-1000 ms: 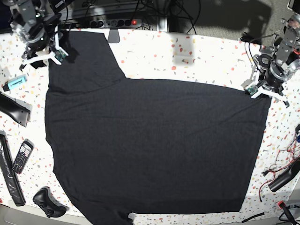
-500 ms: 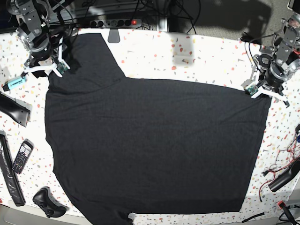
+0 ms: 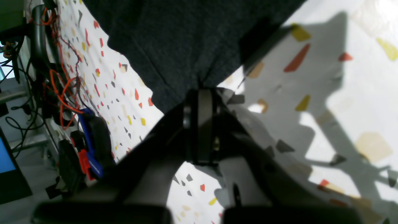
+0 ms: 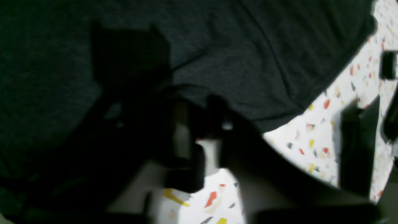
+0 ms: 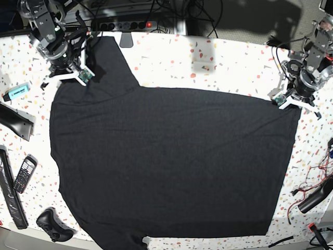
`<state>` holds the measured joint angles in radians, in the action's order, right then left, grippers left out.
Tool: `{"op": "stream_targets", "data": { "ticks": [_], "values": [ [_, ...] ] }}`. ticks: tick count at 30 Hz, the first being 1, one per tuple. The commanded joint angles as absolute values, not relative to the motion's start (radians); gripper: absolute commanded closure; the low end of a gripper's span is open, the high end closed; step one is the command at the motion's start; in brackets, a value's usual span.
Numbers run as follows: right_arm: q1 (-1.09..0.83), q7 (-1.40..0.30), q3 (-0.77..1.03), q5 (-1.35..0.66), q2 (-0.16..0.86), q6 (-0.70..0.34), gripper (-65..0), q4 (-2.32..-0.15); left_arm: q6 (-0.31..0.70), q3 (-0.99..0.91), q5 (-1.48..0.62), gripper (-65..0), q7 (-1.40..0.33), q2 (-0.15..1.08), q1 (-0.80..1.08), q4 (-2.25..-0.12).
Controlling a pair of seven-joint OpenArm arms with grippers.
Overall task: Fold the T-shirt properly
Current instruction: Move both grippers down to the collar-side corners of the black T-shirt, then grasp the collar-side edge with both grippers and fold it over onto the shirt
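meanwhile left tool [image 5: 287, 100] pinches a t-shirt [image 5: 171, 161] edge, and right tool is closing on another.

White terrazzo-pattern tabletop [image 5: 218, 62], red, yellow, grey flecks. Black power strip [image 5: 122, 24] with red lit switch along far edge. Bright overhead light, hard shadows. Cables [image 5: 312, 185] at right edge.

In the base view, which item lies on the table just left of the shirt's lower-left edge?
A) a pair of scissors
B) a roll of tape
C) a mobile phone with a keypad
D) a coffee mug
C: a mobile phone with a visible keypad lies on the speckled table just left of the black T-shirt; nothing like the other options shows there.
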<state>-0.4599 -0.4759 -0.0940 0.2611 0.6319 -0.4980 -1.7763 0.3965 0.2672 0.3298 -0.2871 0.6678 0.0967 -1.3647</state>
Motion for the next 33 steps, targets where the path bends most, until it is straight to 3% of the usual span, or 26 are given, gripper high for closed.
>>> {"op": "stream_targets", "data": {
  "ticks": [1,9,16,33],
  "values": [
    [-0.46,-0.479,-0.09,0.26,0.648,-0.491,-0.8,-1.787,0.419,0.265,0.299,0.0,-0.301,0.679,0.097,-1.364],
    [-0.492,-0.513,-0.054,0.25,0.657,-0.464,0.0,-1.893,0.366,0.262,0.208,0.0,-0.291,0.699,0.135,-1.369],
    [-0.675,-0.522,0.162,0.108,0.679,-0.465,0.0,-2.019,0.279,0.249,0.154,0.0,-0.325,0.765,0.264,-1.503],
    [-1.062,-0.544,0.435,0.044,0.62,-0.503,0.0,-2.167,0.266,-0.129,0.076,0.0,-0.33,0.763,0.661,-1.787]
  ]
}}
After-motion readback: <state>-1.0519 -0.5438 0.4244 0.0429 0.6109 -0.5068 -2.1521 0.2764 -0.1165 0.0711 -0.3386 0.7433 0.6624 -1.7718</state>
